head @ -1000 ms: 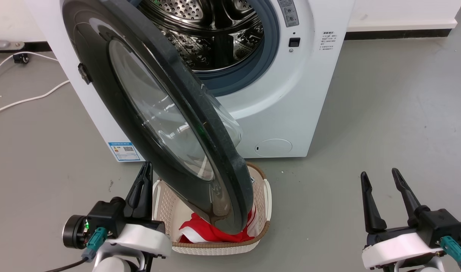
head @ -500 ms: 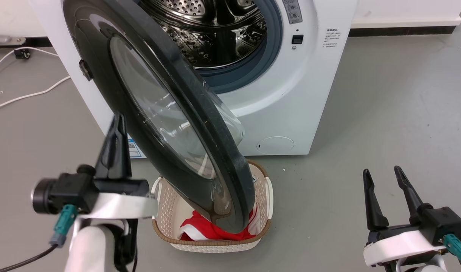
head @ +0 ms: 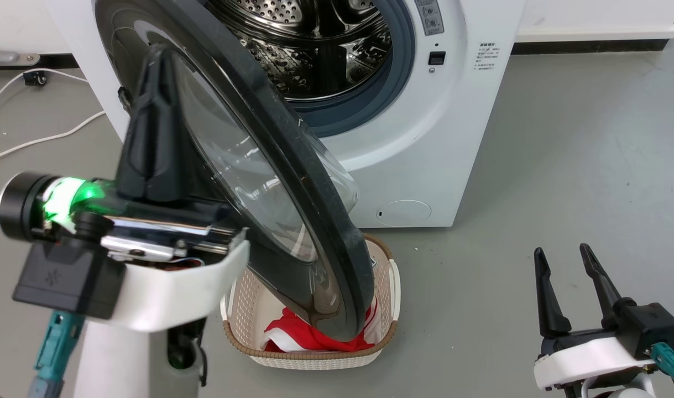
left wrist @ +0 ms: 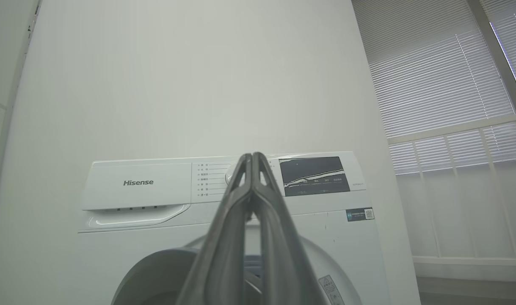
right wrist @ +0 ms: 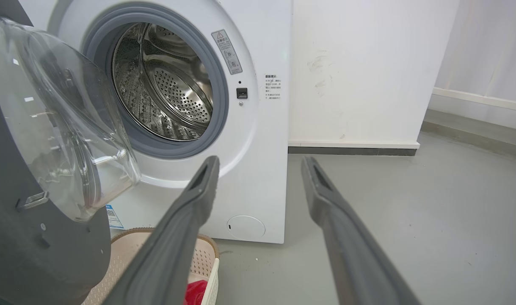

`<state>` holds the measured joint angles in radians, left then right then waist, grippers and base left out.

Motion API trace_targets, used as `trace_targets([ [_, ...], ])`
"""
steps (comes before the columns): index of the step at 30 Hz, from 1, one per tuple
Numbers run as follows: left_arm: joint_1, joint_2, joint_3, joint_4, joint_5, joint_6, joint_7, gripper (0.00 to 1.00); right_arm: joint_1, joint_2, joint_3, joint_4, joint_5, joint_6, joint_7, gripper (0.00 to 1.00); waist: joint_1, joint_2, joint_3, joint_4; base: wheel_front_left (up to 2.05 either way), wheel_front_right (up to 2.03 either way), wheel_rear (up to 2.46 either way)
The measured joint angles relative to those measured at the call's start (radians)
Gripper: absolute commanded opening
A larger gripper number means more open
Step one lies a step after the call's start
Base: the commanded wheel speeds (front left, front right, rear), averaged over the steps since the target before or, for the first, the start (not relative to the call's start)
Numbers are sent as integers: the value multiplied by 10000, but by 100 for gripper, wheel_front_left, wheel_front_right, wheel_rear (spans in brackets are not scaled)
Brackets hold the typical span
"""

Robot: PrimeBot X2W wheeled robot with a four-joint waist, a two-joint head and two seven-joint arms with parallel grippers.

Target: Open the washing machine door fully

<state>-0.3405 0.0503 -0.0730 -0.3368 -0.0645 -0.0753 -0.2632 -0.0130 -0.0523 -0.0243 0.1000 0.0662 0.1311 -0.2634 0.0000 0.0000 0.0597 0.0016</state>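
The left pincer masked the washing machine door

In the head view the blurred pincer covered the door's left side; the door's top and that of the washing machine were cut off by the upper edge. The door's lower rim hid the middle of the laundry basket and part of the red cloth. The printed label was too small to read. In the left wrist view the pressed-together fingers hid most of the dial.

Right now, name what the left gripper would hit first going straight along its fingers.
Probably the wall above the washing machine; the shut left gripper aims up over the control panel. Depth is unclear.
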Motion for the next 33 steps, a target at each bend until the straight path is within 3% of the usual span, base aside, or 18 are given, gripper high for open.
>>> trace_targets([
  [9,-389,-2,-2247,-606,-267,-253,293,0,0,2,8,2,38,0,0,100,0,0,34,-73,0,0,0],
  [19,429,228,-5346,-46,-1103,-497,1335,0,8,6,35,115,134,0,0,100,0,0,31,-50,0,0,0],
  [27,1663,828,-6842,546,-1801,-539,1873,0,43,6,33,169,159,0,0,100,0,0,-30,36,0,0,0],
  [33,2348,980,-7287,1083,-2130,-529,2033,0,124,6,79,180,213,0,0,100,0,0,-47,57,0,0,0],
])
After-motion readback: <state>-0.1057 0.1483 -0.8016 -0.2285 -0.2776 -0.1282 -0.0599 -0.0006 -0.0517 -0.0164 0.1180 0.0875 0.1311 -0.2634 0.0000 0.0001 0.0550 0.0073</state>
